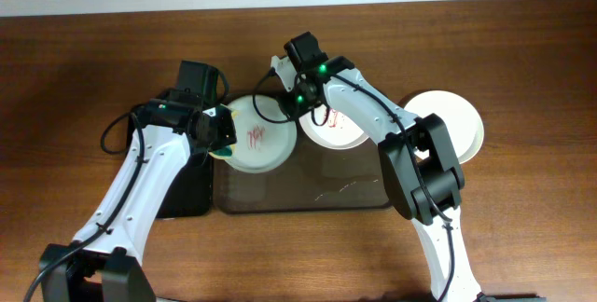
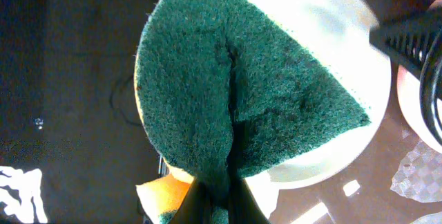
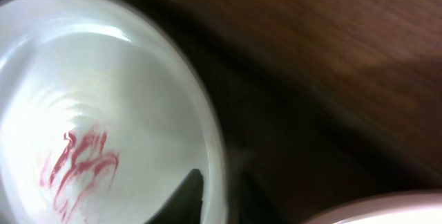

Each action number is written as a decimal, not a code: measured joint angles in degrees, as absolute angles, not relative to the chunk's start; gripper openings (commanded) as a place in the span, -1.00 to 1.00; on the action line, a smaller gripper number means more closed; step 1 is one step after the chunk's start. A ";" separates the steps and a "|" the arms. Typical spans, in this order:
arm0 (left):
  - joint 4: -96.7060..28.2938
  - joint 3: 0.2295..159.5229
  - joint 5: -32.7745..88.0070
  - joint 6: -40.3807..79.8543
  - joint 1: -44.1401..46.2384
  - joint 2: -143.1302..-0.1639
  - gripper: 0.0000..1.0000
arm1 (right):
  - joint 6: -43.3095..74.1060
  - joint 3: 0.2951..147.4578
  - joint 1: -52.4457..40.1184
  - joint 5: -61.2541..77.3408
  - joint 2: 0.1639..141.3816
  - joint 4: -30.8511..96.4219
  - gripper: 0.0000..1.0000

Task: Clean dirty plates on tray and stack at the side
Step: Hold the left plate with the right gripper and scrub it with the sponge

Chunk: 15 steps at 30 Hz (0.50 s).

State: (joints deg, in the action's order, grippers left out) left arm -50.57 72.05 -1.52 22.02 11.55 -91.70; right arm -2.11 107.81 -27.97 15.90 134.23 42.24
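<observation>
A white plate [image 1: 264,145] with a red smear lies at the left end of the dark brown tray [image 1: 308,195]. My left gripper [image 1: 220,140] is shut on a green-and-yellow sponge [image 2: 235,92], held over this plate's left edge [image 2: 331,44]. My right gripper [image 1: 283,106] is closing on the same plate's far right rim, one finger inside and one outside [image 3: 222,182]; the smear shows in the right wrist view [image 3: 79,165]. A second smeared plate [image 1: 338,132] lies beside it on the tray, partly under the right arm. A third, clean plate [image 1: 455,123] sits on the table at the right.
A smaller black tray [image 1: 187,195] lies left of the brown tray, under the left arm. The two arms are close together over the tray's far edge. A whitish scratch mark [image 1: 340,190] shows on the tray's bare part.
</observation>
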 measured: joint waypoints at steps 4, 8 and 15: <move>-50.74 72.05 -1.32 22.02 11.53 -91.70 -1.00 | 2.04 108.36 -28.01 17.04 134.26 55.99 -0.91; -49.76 71.79 0.71 22.02 12.08 -91.70 -1.00 | 3.05 108.44 -28.01 18.46 134.26 62.24 -0.92; -46.81 67.33 6.07 31.86 18.65 -97.89 -1.00 | 3.25 108.44 -28.01 18.74 134.26 63.94 -0.88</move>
State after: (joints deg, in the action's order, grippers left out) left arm -46.81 67.33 6.07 31.86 18.65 -97.89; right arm 3.25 108.44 -28.01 18.74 134.26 63.94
